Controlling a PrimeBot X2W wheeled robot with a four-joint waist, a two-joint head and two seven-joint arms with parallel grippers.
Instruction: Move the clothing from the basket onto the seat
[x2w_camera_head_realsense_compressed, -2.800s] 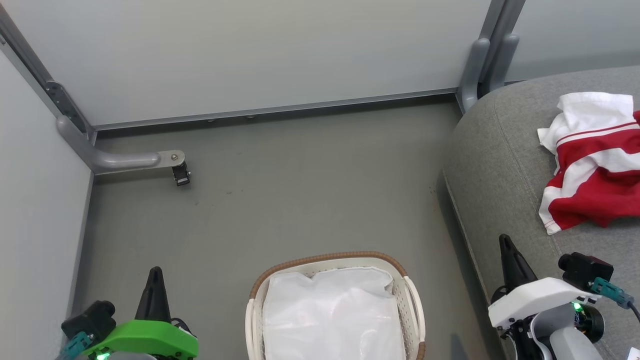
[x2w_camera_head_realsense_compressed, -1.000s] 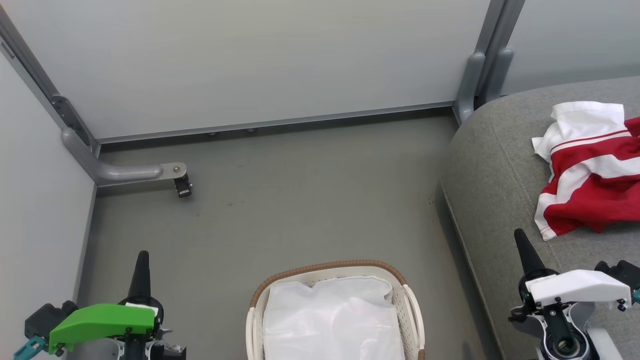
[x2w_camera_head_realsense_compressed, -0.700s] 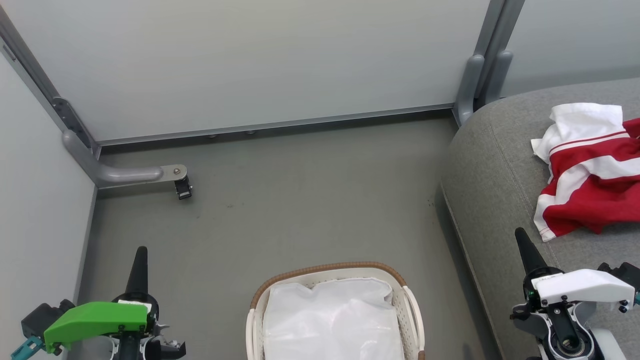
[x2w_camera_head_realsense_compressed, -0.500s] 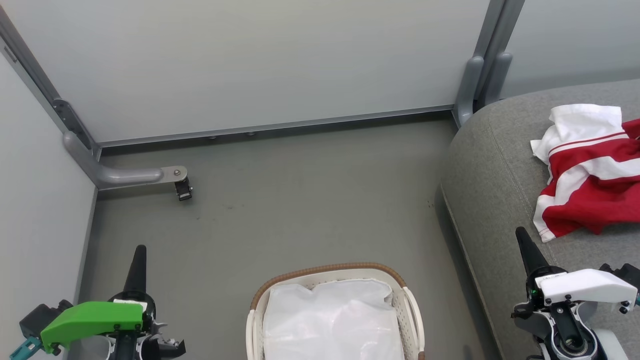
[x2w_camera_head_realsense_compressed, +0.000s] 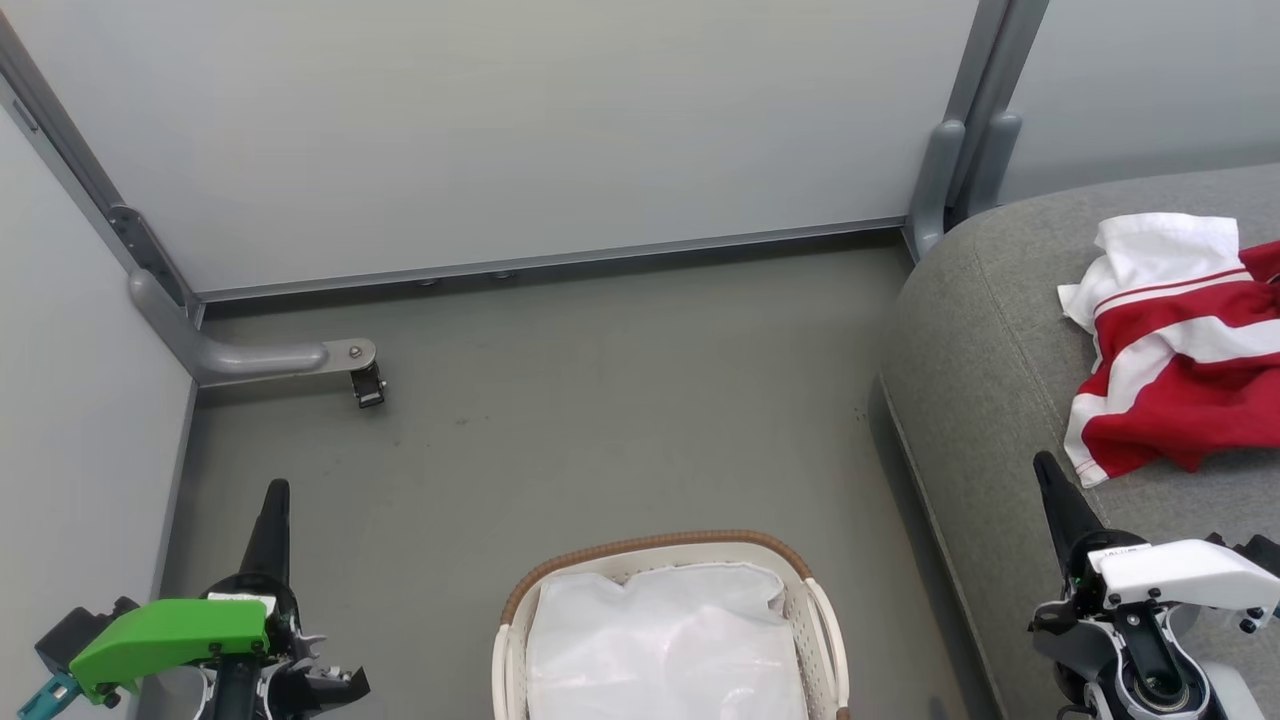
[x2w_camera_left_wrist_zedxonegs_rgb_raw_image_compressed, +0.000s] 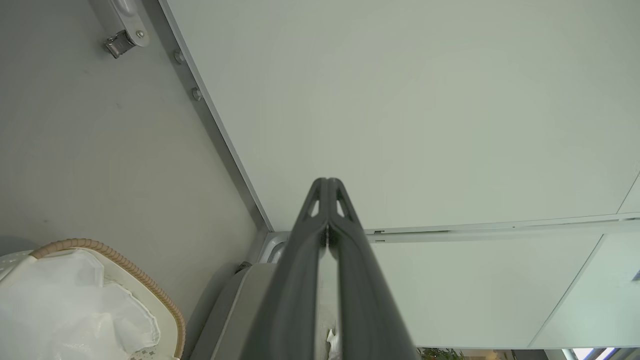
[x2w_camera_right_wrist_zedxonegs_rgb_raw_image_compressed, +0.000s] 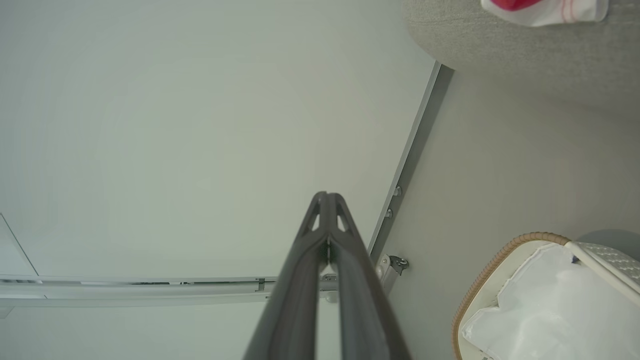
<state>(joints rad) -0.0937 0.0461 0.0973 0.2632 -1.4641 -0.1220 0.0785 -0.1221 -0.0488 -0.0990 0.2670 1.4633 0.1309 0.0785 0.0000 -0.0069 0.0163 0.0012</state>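
Note:
The red and white clothing (x2w_camera_head_realsense_compressed: 1180, 345) lies crumpled on the grey seat (x2w_camera_head_realsense_compressed: 990, 330) at the right; a corner of the clothing (x2w_camera_right_wrist_zedxonegs_rgb_raw_image_compressed: 545, 7) appears at the top of the right wrist view. The white basket (x2w_camera_head_realsense_compressed: 815, 600) with a brown rim stands on the floor at bottom centre, with a white plastic sheet (x2w_camera_head_realsense_compressed: 665, 645) inside it. My left gripper (x2w_camera_head_realsense_compressed: 277, 490) is shut and empty at the lower left, left of the basket. My right gripper (x2w_camera_head_realsense_compressed: 1043, 462) is shut and empty at the lower right, over the seat's front edge. Both wrist views show fingers pressed together, left gripper (x2w_camera_left_wrist_zedxonegs_rgb_raw_image_compressed: 327, 182), right gripper (x2w_camera_right_wrist_zedxonegs_rgb_raw_image_compressed: 326, 196).
Pale partition walls close the floor at the back and left. A grey bracket with a small castor (x2w_camera_head_realsense_compressed: 365, 385) juts from the left corner. A grey post (x2w_camera_head_realsense_compressed: 945, 170) stands by the seat's back corner. Grey floor (x2w_camera_head_realsense_compressed: 600, 420) lies between basket and wall.
The head view has tilted slightly, so everything sits a little lower in the picture. Both arms have rotated at the wrist and risen a little; both stay shut.

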